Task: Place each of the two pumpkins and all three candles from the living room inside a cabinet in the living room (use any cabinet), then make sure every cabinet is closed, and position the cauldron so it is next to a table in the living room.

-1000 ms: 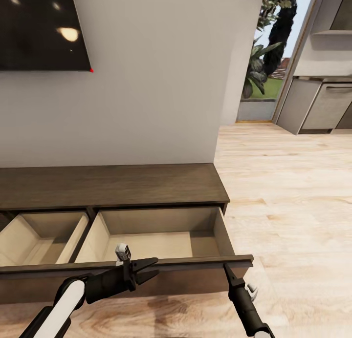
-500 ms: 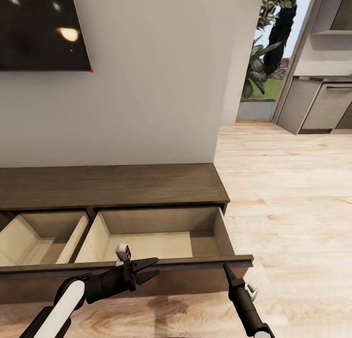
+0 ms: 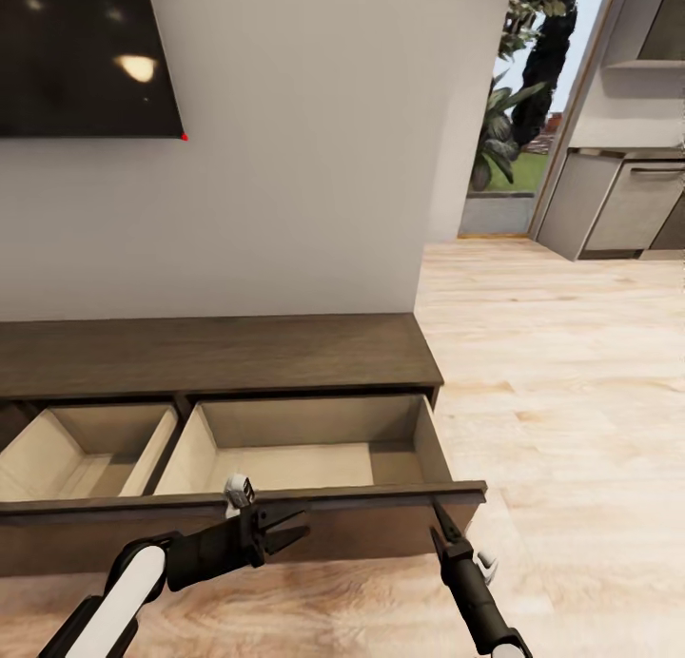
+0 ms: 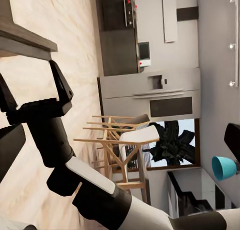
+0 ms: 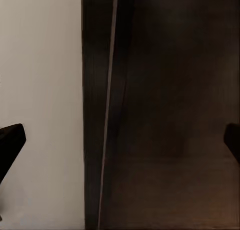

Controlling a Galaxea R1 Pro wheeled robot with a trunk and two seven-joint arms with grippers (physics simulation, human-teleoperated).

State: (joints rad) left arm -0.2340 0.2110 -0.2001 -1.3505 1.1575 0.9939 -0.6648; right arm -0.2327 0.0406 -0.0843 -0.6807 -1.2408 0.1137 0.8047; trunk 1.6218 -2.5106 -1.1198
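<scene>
- Head view: the cabinet (image 3: 219, 354) is standing against the wall with two drawers hanging open; the left gripper (image 3: 285, 528), jaws apart, is hovering before the drawer front (image 3: 238, 502); the right gripper (image 3: 440, 520) is touching its corner.
- Left wrist view: a wooden chair (image 4: 120, 150) and kitchen units (image 4: 150, 95) are showing beyond.
- Right wrist view: the right gripper's fingertips (image 5: 10, 140) are sitting wide apart, facing dark wood.

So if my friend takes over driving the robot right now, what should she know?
Left gripper: open, holding nothing, in front of the drawer front.
Right gripper: open, holding nothing, its tips at the front panel of the right drawer.
Cabinet: two drawers pulled out, and what you can see of their insides is bare.
Pumpkins, candles and cauldron: not in these pictures.
Done: drawers opened.
Left: fetch the pumpkins and candles, put them in, shut every drawer, set the cauldron by a table.
</scene>
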